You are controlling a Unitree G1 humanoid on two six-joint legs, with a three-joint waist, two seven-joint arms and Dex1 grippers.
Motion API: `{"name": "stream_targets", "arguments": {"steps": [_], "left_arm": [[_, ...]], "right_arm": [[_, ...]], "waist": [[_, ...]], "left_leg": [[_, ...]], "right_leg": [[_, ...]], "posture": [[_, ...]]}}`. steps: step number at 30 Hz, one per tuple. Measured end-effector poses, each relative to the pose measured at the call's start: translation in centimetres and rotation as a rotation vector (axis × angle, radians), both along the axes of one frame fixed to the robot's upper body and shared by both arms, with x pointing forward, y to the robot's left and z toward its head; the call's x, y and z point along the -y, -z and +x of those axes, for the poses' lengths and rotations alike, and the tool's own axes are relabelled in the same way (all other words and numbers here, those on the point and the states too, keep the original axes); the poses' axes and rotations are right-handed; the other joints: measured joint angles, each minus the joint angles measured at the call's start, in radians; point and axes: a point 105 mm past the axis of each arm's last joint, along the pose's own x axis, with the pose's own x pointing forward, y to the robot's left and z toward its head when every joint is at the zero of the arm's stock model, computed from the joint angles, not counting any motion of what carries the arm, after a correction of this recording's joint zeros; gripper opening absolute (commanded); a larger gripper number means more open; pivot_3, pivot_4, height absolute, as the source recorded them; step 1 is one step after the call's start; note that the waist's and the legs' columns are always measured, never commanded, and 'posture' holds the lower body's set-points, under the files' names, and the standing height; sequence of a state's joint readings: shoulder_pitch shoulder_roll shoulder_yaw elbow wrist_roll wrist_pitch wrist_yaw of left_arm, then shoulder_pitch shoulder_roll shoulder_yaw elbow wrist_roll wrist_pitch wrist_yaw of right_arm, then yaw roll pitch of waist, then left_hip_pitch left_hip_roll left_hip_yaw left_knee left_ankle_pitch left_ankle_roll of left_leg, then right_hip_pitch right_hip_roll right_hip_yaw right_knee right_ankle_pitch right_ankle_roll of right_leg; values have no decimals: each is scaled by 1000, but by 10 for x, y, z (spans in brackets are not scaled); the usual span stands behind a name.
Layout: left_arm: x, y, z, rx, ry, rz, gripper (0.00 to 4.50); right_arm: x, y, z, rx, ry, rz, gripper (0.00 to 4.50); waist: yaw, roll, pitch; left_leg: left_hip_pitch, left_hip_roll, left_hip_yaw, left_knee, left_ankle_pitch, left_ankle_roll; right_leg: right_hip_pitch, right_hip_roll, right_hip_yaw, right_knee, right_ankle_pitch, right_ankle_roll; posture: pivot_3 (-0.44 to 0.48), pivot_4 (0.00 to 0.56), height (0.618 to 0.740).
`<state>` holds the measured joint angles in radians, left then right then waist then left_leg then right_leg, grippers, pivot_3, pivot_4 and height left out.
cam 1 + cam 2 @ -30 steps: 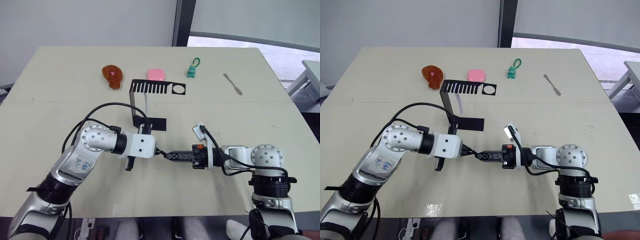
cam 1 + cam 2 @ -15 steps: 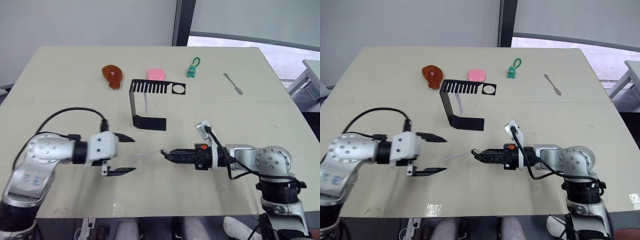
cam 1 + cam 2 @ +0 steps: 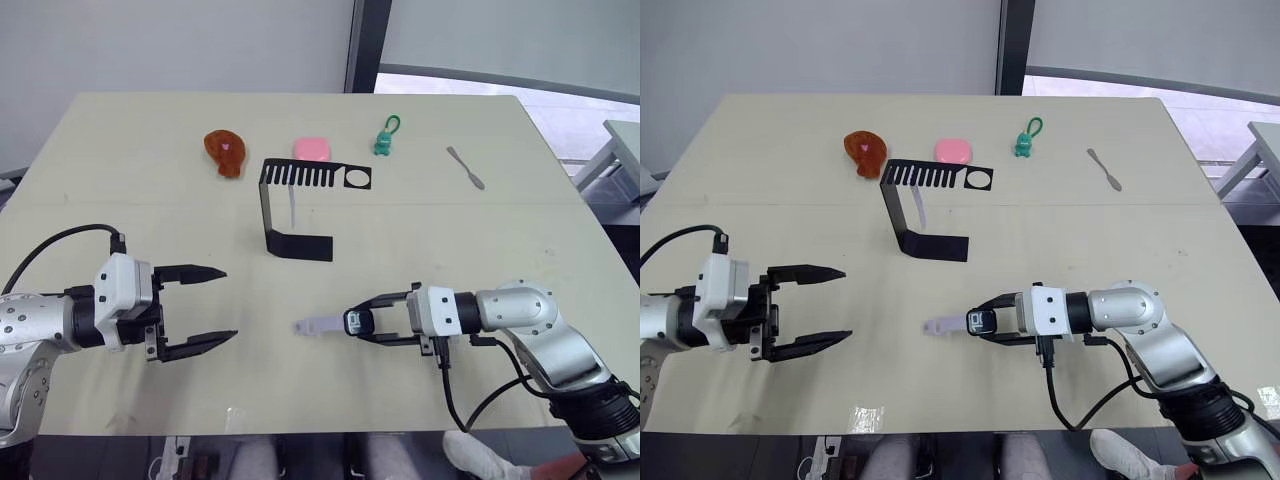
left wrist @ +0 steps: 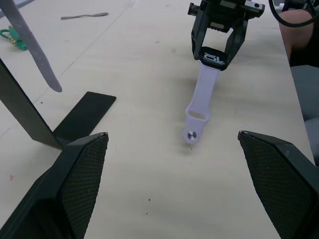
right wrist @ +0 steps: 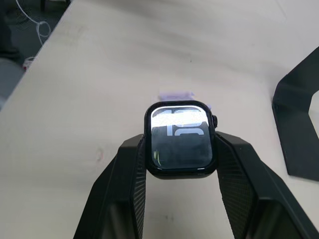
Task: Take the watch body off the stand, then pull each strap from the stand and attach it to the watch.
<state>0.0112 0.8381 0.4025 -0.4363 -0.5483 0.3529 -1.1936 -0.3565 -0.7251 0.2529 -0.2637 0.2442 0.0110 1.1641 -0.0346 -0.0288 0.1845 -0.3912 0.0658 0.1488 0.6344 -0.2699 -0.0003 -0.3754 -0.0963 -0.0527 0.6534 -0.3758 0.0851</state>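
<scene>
Pale wood table: a broad bare top is used as the work surface, so that the strap can be attached while the watch is gripped.

Black metal stand: it is set upright near the middle of the table, well apart from both grippers; its slotted top is raised so that straps can be hung from it. The ring hole at one end is seen empty, from which it is judged that the watch has been lifted off already.

Left gripper: the two fingers are spread wide and nothing is held between them. It is placed facing the loose strap end, probably so that the next strap can be fetched.

Right gripper: the fingers are closed on the sides of the watch, so that the screen is left uncovered.

Hanging strap: one pale lavender band is left dangling under the stand's top, not yet pulled.

Jutting strap: it sticks out in the air above the table and meets the watch at one end, judged to be attached.

Watch: a small black case, held just above the table.
</scene>
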Motion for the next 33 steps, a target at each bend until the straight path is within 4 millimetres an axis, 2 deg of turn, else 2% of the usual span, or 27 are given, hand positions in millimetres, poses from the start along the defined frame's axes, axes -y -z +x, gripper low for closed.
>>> {"name": "stream_targets", "arguments": {"steps": [5,8,10,13,16,21,25,27,28,31,32,33], "left_arm": [[3,2,2,-8,6,-11,4500],[4,2,3,-14,6,-17,4500],[6,1,4,-14,11,-14,4500],[7,1,5,-16,12,-15,4500],[8,-1,5,-12,17,-27,4500],[8,-2,3,-12,30,-25,4500],[7,-3,3,-5,37,-13,4500],[7,-3,3,-5,36,-13,4500],[7,-2,3,-5,37,-13,4500],[7,-1,2,-8,37,-10,4500],[6,0,1,-12,37,-7,4500],[5,1,0,-19,35,-3,4500]], "right_arm": [[-37,-11,7,-20,-44,61,1509],[-57,-2,16,-134,-9,61,1509],[-62,7,22,-189,20,50,1509],[-60,22,29,-213,65,-3,1509],[-49,34,33,-221,106,-53,1509],[-31,45,30,-252,123,-120,1509],[-31,46,30,-255,125,-121,1509],[-32,46,30,-257,125,-118,2514],[-31,46,30,-255,126,-120,2740],[-29,45,32,-225,124,-124,4179],[-27,44,32,-215,121,-127,4428],[-24,43,32,-206,116,-134,4428]], "waist": [[-8,0,0],[-8,0,0],[-8,0,0],[-2,0,0],[-1,0,0],[-4,0,0],[-10,0,0],[-11,0,0],[-11,0,0],[-11,0,0],[-11,0,0],[-11,0,0]], "left_leg": [[0,1,0,0,0,-1],[0,0,0,0,0,-1],[0,0,0,0,0,0],[-1,0,0,1,0,1],[-1,0,0,1,0,1],[0,0,0,1,0,1],[0,0,0,1,0,0],[0,0,0,1,0,0],[0,0,0,1,0,0],[0,0,0,1,0,0],[0,0,0,1,0,0],[0,0,0,1,0,0]], "right_leg": [[0,0,0,1,0,-1],[-1,0,0,2,0,-1],[-1,-1,0,1,0,-1],[-1,-2,0,1,0,-1],[-1,-2,-1,1,0,-1],[-1,-1,-1,2,0,-1],[-1,-1,-1,2,0,-1],[-1,-1,-1,2,0,-1],[-1,-1,-1,2,0,-1],[-1,-1,-1,2,0,-1],[-1,-1,-1,2,0,-1],[-1,-1,-1,2,0,-1]], "posture": [[0,150,740],[0,150,740],[0,150,740],[0,150,740],[0,150,740],[0,150,740],[0,150,740],[0,150,740],[0,150,740],[0,150,740],[0,150,740],[0,150,740]]}}
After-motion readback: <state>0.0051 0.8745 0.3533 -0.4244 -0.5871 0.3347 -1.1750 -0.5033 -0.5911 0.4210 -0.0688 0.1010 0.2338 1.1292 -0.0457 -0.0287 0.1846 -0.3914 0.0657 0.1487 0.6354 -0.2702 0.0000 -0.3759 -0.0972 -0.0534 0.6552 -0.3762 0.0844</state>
